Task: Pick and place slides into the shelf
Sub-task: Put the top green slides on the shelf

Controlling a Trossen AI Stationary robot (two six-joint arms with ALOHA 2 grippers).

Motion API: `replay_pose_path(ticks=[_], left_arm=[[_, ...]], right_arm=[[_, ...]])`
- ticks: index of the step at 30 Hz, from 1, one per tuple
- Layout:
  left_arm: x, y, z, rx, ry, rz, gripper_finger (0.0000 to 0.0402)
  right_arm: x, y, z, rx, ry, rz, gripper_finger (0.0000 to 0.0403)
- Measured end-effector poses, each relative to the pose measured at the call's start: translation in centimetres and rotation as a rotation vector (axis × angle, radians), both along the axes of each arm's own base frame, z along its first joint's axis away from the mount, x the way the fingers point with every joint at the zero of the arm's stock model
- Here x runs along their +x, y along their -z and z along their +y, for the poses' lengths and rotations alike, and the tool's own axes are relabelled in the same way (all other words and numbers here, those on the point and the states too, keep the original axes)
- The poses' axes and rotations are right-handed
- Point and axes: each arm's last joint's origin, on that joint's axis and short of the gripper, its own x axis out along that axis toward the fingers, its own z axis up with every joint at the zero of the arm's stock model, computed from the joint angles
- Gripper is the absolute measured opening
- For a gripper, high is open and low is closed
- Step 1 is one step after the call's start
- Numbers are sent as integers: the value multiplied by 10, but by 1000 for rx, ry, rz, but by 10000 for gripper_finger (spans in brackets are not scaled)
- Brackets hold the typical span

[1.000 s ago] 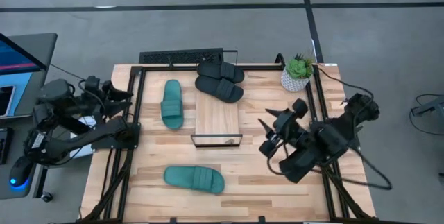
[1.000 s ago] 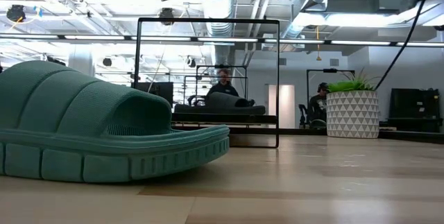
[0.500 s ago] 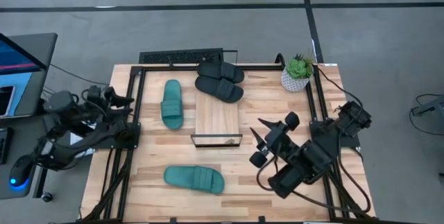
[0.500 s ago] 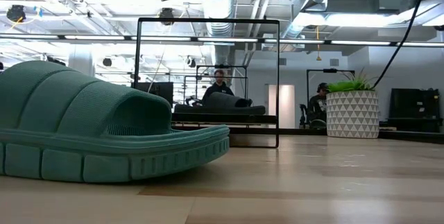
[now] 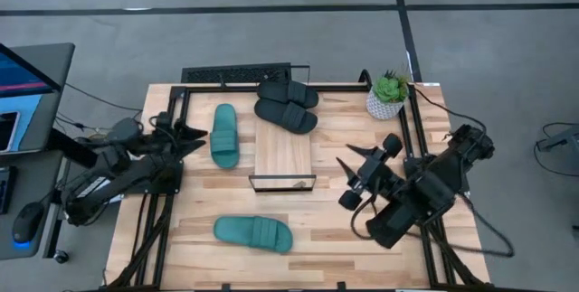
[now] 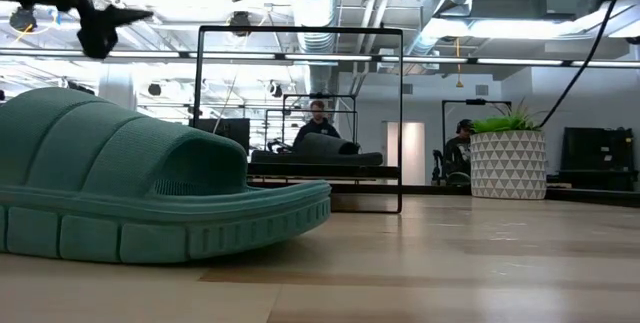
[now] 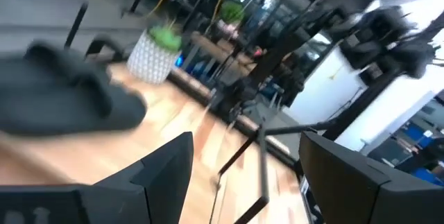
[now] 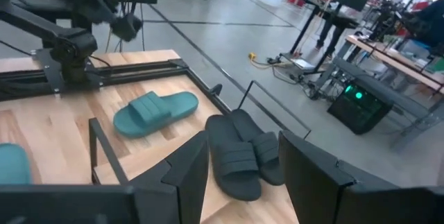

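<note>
Shelf (image 5: 283, 155) | long axis front-to-back | nearest teal slide (image 5: 253, 233) crosswise

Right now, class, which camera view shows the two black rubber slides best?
The high view: both black rubber slides lie fully visible, overlapping, on the far end of the small light-wood shelf. The right wrist view shows them partly behind that gripper's fingers, the left wrist view only a blur, the low view a distant sliver.

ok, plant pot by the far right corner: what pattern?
White plant pot with a grey triangle pattern, holding a green plant; clearest in the low view.
</note>
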Motion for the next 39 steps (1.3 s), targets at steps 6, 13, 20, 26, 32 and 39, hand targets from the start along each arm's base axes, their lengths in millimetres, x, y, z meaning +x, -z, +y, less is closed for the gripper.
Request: replay_pose_path(ticks=[6,13,20,26,32,39], left_arm=[[5,16,4,-61,-21,55,250],[5,14,7,-79,-106,30,250],[2,16,14,-264,-360,-13,250],[-1,35,15,-735,-518,-7,250],[0,40,10,-781,-373,91,250],[-1,51,2,-874,-199,262,250]], right_arm=[[-22,-21,-19,16,-59,60,166],[-48,-41,-39,39,-165,139,166],[-69,-55,-56,-19,-222,166,166],[-86,-65,-70,-37,-251,161,166],[-103,-72,-82,31,-306,149,166],[-113,-76,-90,36,-342,155,166]])
